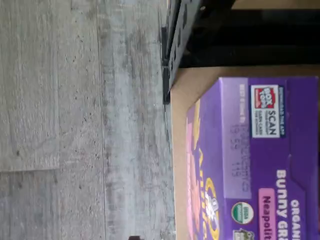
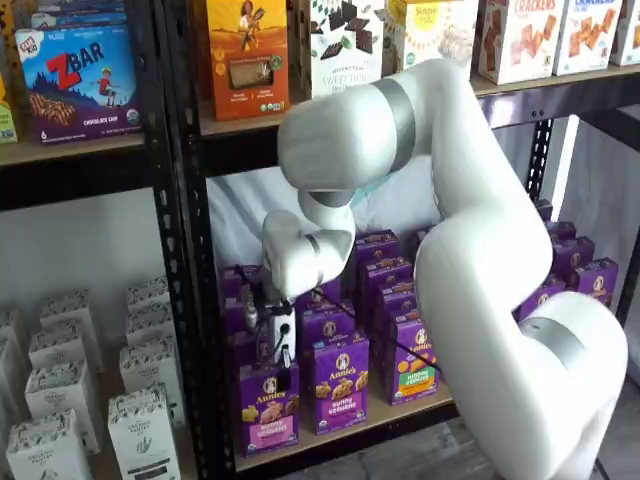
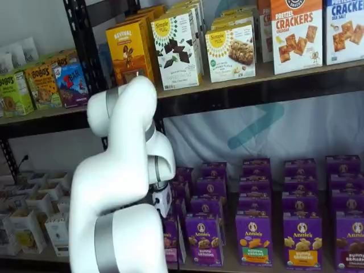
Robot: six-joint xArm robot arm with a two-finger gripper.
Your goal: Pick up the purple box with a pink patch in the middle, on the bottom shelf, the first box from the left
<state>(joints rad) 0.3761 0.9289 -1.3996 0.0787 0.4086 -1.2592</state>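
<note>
- White-bodied two-finger gripper [image 2: 283, 378] hanging at the end of the bulky white robot arm [image 2: 470, 250], poised just in front of the front-left carton of the lower shelf in a shelf view.
- Fingers hard to separate against the dark gap there; jaws read as spread to their widest, nothing gripped between them.
- Upright purple box [image 2: 268, 405] with round white logo, tan snack picture and pink label band low on its front: standing at the left end of the front row, just behind the gripper, not lifted.
- Same purple box [image 1: 250, 160] filling one side of the wrist view, top panel showing, pink band and "Bunny Grahams" lettering partly legible.
- Light tan bottom shelf [image 2: 370, 420] with black metal rail carrying it; black perforated upright [image 2: 190, 300] just beside the box.
- Neighbouring purple carton with purple label [image 2: 337, 385] touching or nearly touching its side.
- Grey wood-grain floor [image 1: 75, 125] visible beyond the shelf edge in the wrist view.
- In a shelf view, box mostly hidden behind the arm.
</note>
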